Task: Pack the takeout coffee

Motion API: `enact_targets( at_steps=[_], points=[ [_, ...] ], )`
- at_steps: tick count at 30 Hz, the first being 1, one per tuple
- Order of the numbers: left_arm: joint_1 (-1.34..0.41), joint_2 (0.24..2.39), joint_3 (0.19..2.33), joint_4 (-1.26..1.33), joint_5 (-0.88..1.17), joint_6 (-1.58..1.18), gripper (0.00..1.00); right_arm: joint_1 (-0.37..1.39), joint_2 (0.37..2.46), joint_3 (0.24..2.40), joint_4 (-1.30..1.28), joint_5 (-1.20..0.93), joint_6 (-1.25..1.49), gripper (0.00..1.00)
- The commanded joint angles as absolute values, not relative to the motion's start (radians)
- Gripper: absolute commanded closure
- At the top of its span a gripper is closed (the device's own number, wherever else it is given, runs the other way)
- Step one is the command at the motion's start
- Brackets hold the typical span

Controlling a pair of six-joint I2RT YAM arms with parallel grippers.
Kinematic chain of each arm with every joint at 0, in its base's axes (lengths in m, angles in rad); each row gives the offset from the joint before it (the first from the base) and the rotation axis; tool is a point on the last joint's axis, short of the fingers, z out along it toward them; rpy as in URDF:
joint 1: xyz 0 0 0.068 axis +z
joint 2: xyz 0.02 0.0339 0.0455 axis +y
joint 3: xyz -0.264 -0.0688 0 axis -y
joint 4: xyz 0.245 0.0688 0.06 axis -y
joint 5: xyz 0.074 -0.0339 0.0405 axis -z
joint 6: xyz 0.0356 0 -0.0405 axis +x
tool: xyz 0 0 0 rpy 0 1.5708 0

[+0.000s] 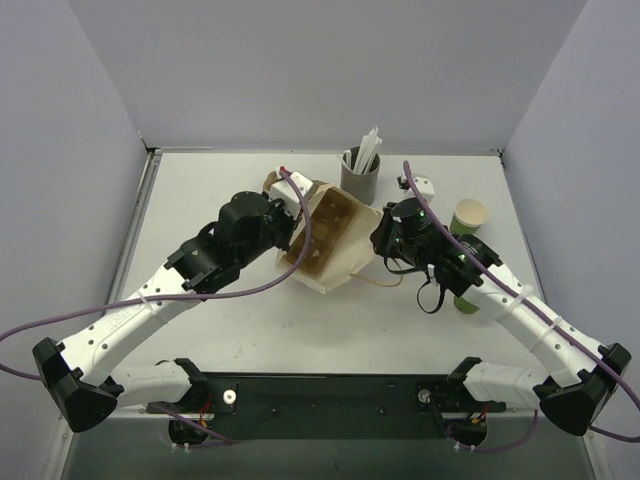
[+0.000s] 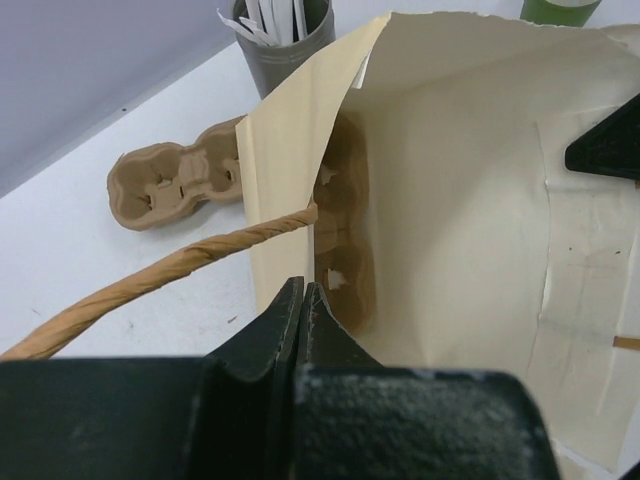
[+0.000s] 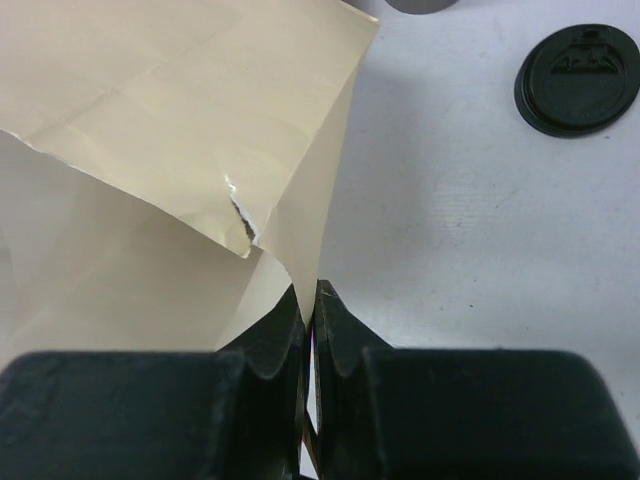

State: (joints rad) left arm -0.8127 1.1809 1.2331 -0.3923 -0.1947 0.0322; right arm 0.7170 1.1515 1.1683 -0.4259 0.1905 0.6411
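A cream paper bag (image 1: 335,245) lies open in the middle of the table with a brown cup carrier (image 2: 340,230) inside it. My left gripper (image 2: 303,290) is shut on the bag's left rim, beside the twisted paper handle (image 2: 180,268). Facing it, my right gripper (image 3: 313,292) is shut on the bag's right rim, with paper pinched between its fingers. The takeout coffee, a small green cup (image 1: 468,216) with a cream inside, stands open-topped to the right of the right wrist. Its round black lid (image 3: 578,78) lies flat on the table apart from it.
A grey cup of white straws (image 1: 360,172) stands just behind the bag. A second brown carrier (image 2: 175,182) lies on the table left of the bag. Another green item (image 1: 465,301) is partly hidden under my right arm.
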Motion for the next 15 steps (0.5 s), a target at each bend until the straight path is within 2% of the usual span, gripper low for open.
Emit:
enact_targets(
  at_steps=[1,8,15],
  points=[
    [-0.816,1.124,1.215,-0.253,-0.23,0.078,1.0,0.753,1.109,1.158,-0.328,0.241,0.588,1.0],
    [-0.825,1.045,1.106,-0.091,-0.255,0.071,1.0,0.85,1.117,1.166,-0.23,0.236,0.499,1.0],
    [-0.828,0.947,0.968,0.095,-0.249,0.152,1.0,0.925,1.115,1.083,-0.176,0.262,0.506,1.0]
  ],
)
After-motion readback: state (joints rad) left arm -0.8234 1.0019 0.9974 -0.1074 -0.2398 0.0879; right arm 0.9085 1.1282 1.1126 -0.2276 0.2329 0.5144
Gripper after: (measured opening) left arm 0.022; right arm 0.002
